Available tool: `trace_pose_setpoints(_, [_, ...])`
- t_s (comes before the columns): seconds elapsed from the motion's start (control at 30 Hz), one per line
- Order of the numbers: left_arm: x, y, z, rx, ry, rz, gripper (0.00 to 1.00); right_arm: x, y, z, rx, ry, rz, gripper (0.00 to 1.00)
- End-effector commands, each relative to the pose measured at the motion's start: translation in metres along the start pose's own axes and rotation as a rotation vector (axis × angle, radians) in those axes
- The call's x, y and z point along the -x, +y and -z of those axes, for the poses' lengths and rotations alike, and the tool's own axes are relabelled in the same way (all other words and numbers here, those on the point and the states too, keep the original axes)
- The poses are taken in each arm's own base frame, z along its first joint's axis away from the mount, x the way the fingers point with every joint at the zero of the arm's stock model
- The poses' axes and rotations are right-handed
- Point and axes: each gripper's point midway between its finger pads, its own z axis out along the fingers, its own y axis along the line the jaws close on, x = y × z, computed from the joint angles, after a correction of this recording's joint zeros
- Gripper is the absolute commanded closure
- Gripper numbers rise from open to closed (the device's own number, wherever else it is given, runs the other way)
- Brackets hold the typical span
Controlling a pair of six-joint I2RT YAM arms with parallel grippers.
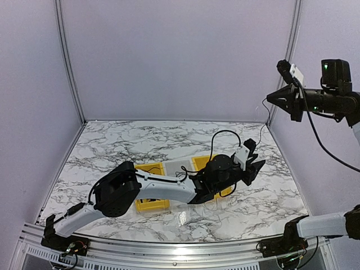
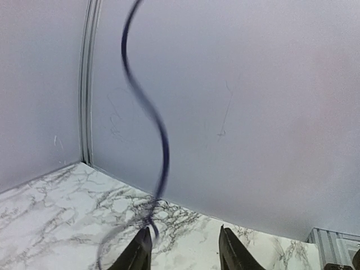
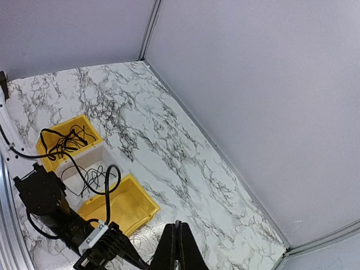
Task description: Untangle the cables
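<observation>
On the marble table (image 1: pixel 112 146), tangled cables (image 3: pixel 64 140) are seen in a yellow bin (image 3: pixel 85 125) and the pale bin (image 3: pixel 102 153) beside it, while one black cable (image 2: pixel 160 129) is pinched high in the closed right gripper (image 1: pixel 271 99) and is hung past the parted left gripper (image 2: pixel 185 241).

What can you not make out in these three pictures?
Top view: contents of the bins, covered by the left arm.
Left wrist view: the cable is blurred, its upper end cut by the top edge; the left pincer is cut by the bottom edge.
Right wrist view: plugs of the cables, too small.
</observation>
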Motion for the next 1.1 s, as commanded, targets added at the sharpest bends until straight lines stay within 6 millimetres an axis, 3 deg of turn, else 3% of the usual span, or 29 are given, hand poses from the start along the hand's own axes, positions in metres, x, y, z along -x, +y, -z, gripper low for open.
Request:
trace_pose_setpoints(0.0, [-0.016, -0.013, -0.006, -0.06, -0.022, 0.084, 0.66, 0.034, -0.005, 0.008, 0.03, -0.089, 0.005, 1.0])
trace_pose_setpoints(0.1, [-0.036, -0.01, -0.006, -0.052, 0.002, 0.104, 0.72, 0.053, -0.009, 0.015, 0.024, -0.129, 0.028, 1.0])
trace_pose_setpoints(0.23, [-0.058, -0.007, -0.005, -0.048, 0.031, 0.133, 0.88, 0.081, -0.017, 0.033, -0.027, -0.189, 0.087, 1.0])
trace_pose_setpoints(0.4, [-0.069, -0.013, 0.0, -0.074, 0.062, 0.163, 1.0, 0.11, -0.027, 0.057, -0.123, -0.247, 0.155, 1.0])
trace_pose_setpoints(0.67, [-0.084, -0.016, 0.003, -0.088, 0.08, 0.221, 1.0, 0.161, -0.05, 0.112, -0.363, -0.345, 0.268, 1.0])
trace_pose_setpoints(0.8, [-0.081, -0.033, 0.019, -0.139, 0.122, 0.214, 1.0, 0.157, -0.057, 0.115, -0.414, -0.319, 0.282, 1.0])
trace_pose_setpoints(0.93, [-0.044, -0.052, 0.049, -0.173, 0.103, 0.164, 0.82, 0.133, -0.059, 0.098, -0.406, -0.256, 0.251, 1.0])
trace_pose_setpoints(1.07, [-0.011, -0.048, 0.082, -0.137, 0.092, 0.169, 0.68, 0.116, -0.058, 0.088, -0.389, -0.218, 0.228, 1.0])
